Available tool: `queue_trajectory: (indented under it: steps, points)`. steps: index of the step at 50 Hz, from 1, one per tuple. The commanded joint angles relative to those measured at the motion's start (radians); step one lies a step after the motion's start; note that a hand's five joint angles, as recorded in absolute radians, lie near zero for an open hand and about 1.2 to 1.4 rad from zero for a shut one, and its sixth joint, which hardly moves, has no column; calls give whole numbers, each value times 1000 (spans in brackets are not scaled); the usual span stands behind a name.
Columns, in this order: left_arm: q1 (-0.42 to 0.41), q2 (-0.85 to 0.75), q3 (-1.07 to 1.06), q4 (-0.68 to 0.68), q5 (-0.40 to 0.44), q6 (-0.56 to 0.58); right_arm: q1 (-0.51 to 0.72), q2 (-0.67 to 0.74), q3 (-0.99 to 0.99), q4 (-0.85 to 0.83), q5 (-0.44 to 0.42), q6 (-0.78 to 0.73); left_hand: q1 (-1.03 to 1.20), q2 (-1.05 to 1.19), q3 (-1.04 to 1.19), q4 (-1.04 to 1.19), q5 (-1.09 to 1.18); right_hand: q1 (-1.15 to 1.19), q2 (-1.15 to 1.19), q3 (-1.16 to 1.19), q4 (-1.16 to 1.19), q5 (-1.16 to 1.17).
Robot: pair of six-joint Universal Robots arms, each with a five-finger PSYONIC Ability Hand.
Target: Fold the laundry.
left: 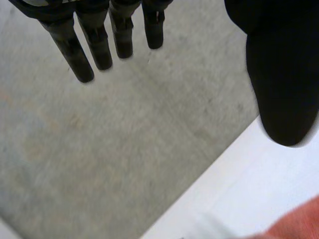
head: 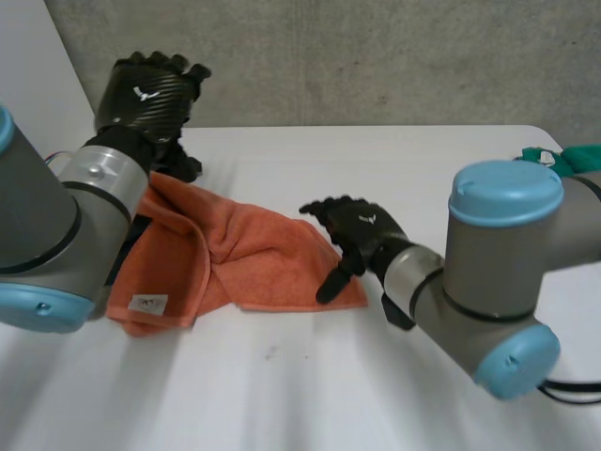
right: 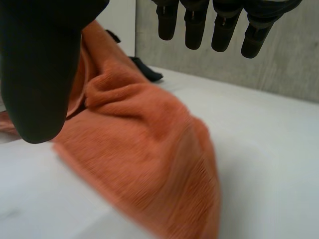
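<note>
My towel (head: 254, 254) is orange and lies on the white worktop (head: 376, 160), left of the middle. It is rumpled, with a thick fold running across it and a small white label (head: 148, 303) at its near left corner. Its left part runs under my left arm (head: 56, 235).

My left hand (head: 150, 94) is raised at the far left of the worktop, in front of the grey wall (head: 329, 56) and beyond the towel's far left corner. In its wrist view the fingers (left: 75, 50) are straight, the thumb stands well apart from them, and they hold nothing. An orange bit of the towel (left: 299, 224) shows past the thumb.

My right hand (head: 362, 230) is over the towel's right end, palm down. Its fingers (right: 224, 25) are relaxed and spread from the thumb (right: 40, 64), with nothing between them. The thumb points down at the near right corner, and I cannot tell whether it touches the cloth. In the right wrist view the towel (right: 144, 149) lies under my palm in soft ridges.

A green cloth (head: 573, 158) sits at the worktop's far right edge, well apart from the towel, behind my right arm (head: 498, 272).
</note>
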Motion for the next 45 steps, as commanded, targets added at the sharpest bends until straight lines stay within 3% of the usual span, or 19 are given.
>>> queue_trajectory:
  steps: [1, 11, 17, 28, 31, 35, 39, 40, 45]
  points:
    - [34, 34, -17, -152, -115, -111, -26, 161, -244, -10, -52, -137, -15, -62, -65, -55, -66, -49, -32, -28, -28, -42]
    - [158, 18, -135, -243, -81, -316, -34, 442, -646, 53, -81, -226, 77, 29, 27, 37, 26, -49, -32, -28, -28, -42]
    - [209, 14, -267, -241, -43, -314, -10, 574, -813, 96, -83, -265, 103, 56, 53, 63, 53, -47, -29, -25, -26, -39]
    - [240, -48, -390, -164, -55, -256, 38, 708, -947, 169, -75, -360, 121, 73, 71, 81, 70, 18, 36, 40, 39, 25]
    - [244, -81, -389, -146, -61, -231, 44, 726, -956, 169, -74, -360, 200, 152, 150, 160, 149, 118, 135, 139, 139, 125]
    - [246, -106, -384, -123, -66, -211, 44, 741, -967, 168, -70, -360, 478, 431, 428, 438, 428, 469, 487, 491, 490, 477]
    - [240, -135, -375, -65, -71, -188, 39, 754, -979, 163, -51, -358, 942, 894, 892, 902, 891, 909, 927, 931, 930, 917]
    - [241, -143, -369, -40, -77, -175, 35, 749, -975, 163, -34, -358, 1184, 1137, 1134, 1144, 1133, 1170, 1187, 1191, 1191, 1177]
    - [240, -123, -329, -6, -89, -164, 12, 696, -938, 140, 67, -361, 1207, 1159, 1157, 1167, 1156, 1172, 1190, 1194, 1193, 1180]
